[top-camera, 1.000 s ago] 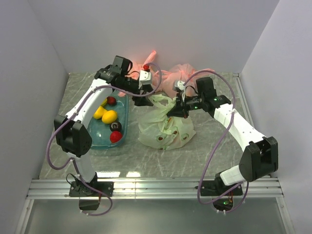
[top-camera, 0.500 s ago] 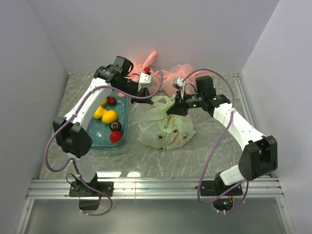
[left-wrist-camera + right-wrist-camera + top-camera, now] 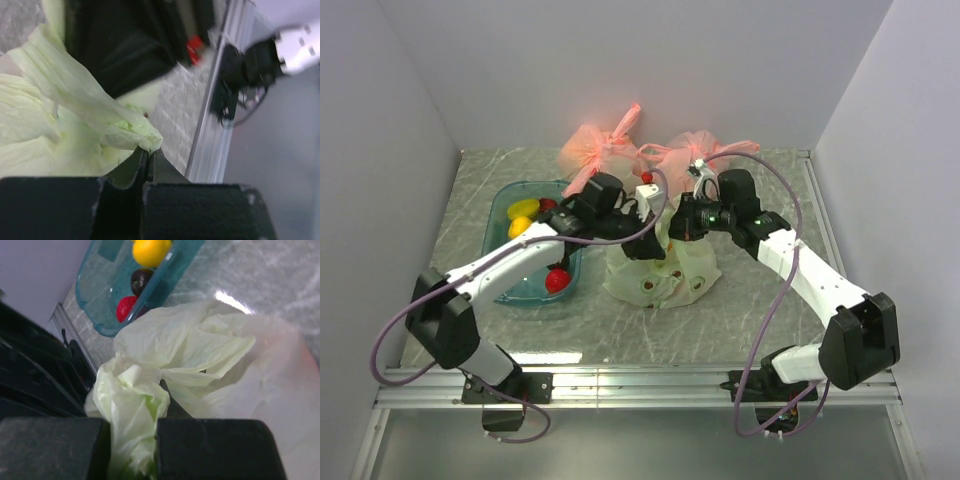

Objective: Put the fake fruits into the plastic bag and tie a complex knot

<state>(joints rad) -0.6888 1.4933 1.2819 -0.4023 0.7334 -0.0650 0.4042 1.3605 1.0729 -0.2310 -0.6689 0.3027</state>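
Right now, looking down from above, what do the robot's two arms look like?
The left arm and the right arm look alike: white tube-like links joined by bulky black joints. A thin purple cable loops loosely along each one. Seen up close, the fingers are matt black and blocky.

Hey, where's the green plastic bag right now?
In the top view, the plastic bag sits mid-table, right of the teal tub and in front of the pink bags, its handles pinched by the left tool and right tool.
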